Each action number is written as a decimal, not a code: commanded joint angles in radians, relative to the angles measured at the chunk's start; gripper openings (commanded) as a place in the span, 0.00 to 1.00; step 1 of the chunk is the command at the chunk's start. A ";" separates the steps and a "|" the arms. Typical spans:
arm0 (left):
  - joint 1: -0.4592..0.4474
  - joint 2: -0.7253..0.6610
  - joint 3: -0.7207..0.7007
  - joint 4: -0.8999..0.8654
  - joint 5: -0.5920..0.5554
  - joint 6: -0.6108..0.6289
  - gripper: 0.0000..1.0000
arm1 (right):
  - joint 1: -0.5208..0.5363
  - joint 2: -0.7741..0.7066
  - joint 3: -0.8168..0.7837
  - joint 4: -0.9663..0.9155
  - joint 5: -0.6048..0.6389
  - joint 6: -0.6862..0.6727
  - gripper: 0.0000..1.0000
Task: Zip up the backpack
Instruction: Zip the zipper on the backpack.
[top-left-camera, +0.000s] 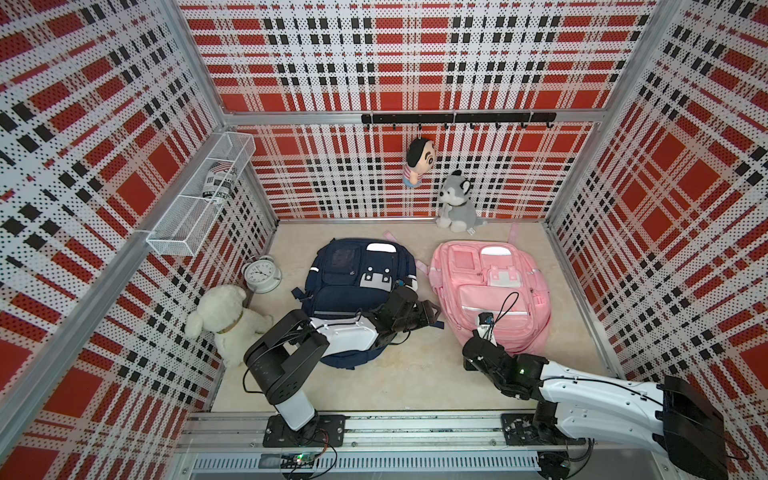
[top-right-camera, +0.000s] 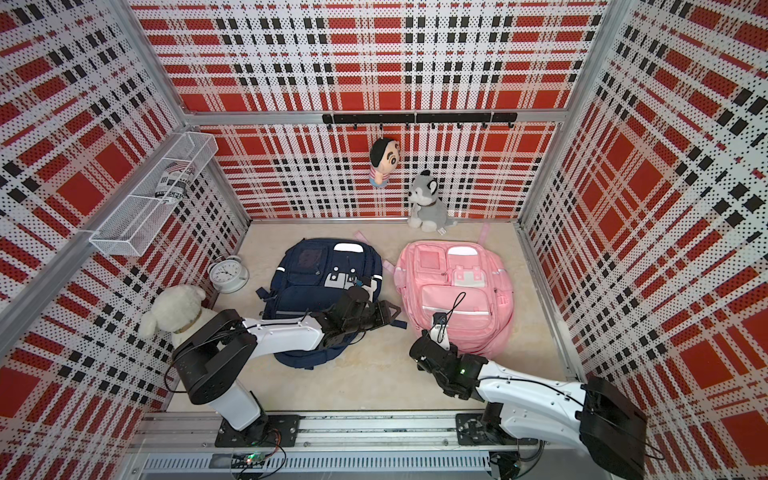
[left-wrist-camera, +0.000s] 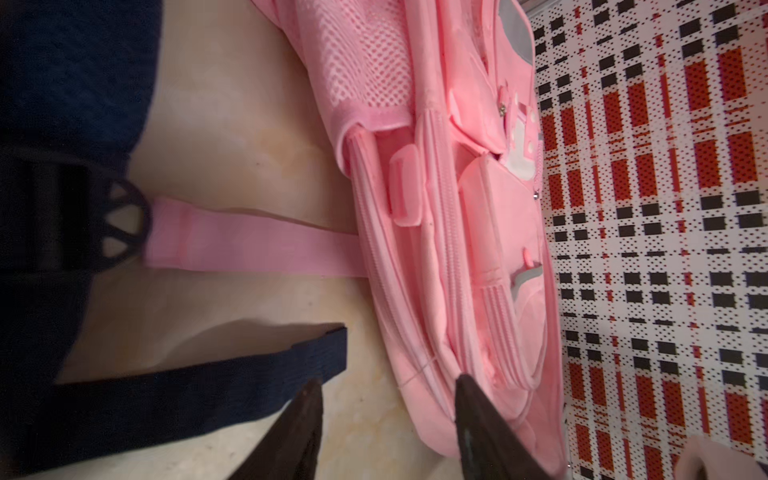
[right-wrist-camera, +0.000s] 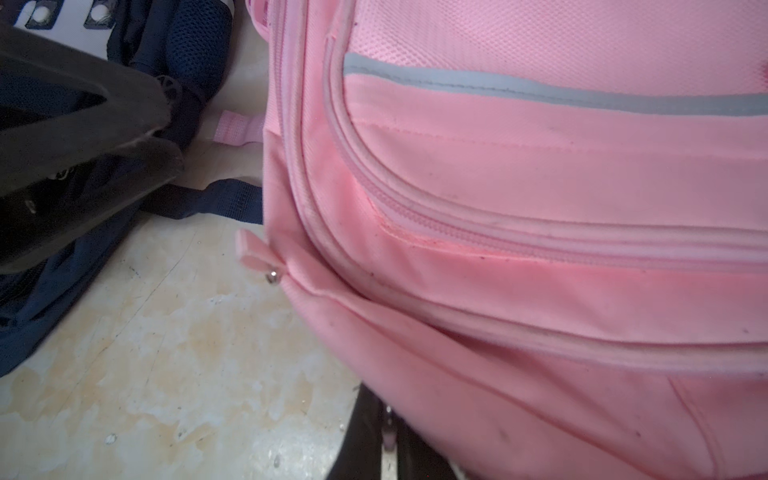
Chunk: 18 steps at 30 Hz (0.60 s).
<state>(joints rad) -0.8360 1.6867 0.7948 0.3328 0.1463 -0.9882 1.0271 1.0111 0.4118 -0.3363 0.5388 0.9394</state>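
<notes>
The pink backpack (top-left-camera: 490, 286) (top-right-camera: 453, 286) lies flat on the floor at the right, beside a navy backpack (top-left-camera: 353, 282) (top-right-camera: 324, 282). My right gripper (top-left-camera: 471, 347) (top-right-camera: 417, 351) (right-wrist-camera: 388, 432) sits at the pink bag's near left corner. It is shut on a small pink zipper pull (right-wrist-camera: 388, 419) with a silver link, tucked under the bag's edge. A second pink zipper pull (right-wrist-camera: 253, 253) hangs free at that corner. My left gripper (top-left-camera: 432, 311) (top-right-camera: 392, 313) (left-wrist-camera: 388, 415) hovers open and empty over the floor between the two bags.
A navy strap (left-wrist-camera: 208, 390) and a pink strap (left-wrist-camera: 249, 241) lie across the gap between the bags. A white plush bear (top-left-camera: 224, 320) and an alarm clock (top-left-camera: 262, 274) stand at the left wall, a husky plush (top-left-camera: 457, 203) at the back. Plaid walls enclose three sides.
</notes>
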 joint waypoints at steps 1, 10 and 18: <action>-0.034 0.040 -0.006 0.116 0.022 -0.076 0.53 | 0.004 0.006 0.011 0.041 0.041 -0.004 0.00; -0.069 0.065 -0.069 0.253 0.021 -0.182 0.52 | 0.004 0.009 0.003 0.051 0.042 0.005 0.00; -0.074 0.087 -0.062 0.269 0.011 -0.195 0.52 | 0.004 0.071 0.045 0.036 0.036 -0.022 0.00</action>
<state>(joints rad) -0.9028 1.7538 0.7334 0.5659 0.1570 -1.1744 1.0271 1.0607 0.4183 -0.3199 0.5411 0.9306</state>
